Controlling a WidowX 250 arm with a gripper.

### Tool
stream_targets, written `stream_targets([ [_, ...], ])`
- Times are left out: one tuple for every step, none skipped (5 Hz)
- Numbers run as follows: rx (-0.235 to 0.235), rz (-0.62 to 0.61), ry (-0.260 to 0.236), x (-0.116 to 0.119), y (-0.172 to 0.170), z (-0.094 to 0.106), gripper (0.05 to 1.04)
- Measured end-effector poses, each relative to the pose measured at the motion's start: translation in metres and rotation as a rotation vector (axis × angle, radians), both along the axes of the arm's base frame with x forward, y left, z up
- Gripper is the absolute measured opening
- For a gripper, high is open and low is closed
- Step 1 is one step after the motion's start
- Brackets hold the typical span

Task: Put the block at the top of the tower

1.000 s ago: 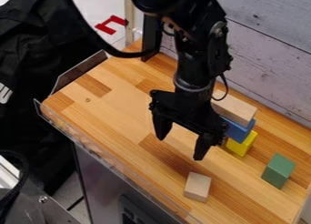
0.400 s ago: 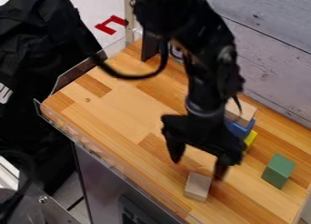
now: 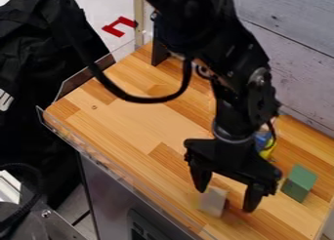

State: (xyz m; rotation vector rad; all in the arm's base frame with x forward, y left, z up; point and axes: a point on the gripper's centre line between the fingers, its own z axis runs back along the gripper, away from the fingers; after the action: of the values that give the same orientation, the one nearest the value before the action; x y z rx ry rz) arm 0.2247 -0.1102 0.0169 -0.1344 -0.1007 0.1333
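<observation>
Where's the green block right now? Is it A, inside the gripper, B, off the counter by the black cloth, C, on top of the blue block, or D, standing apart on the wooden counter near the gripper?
D: the green block stands by itself on the wooden counter, beside the gripper and outside its open fingers.

Arm (image 3: 228,44) slants down, gripper (image 3: 224,200) hanging w/ 2 fingers apart, tips down.
</observation>
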Motion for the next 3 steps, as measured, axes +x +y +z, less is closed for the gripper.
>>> stream_targets([
  [0.038, 0.019, 0.048, 0.0007, 0.0000, -0.0092, 0.999],
  [0.070, 0.067, 0.071, 0.0064, 0.0010, -0.0118, 0.999],
  [0.078, 0.114, 0.068, 0.0082, 0.0029, -0.0121, 0.999],
])
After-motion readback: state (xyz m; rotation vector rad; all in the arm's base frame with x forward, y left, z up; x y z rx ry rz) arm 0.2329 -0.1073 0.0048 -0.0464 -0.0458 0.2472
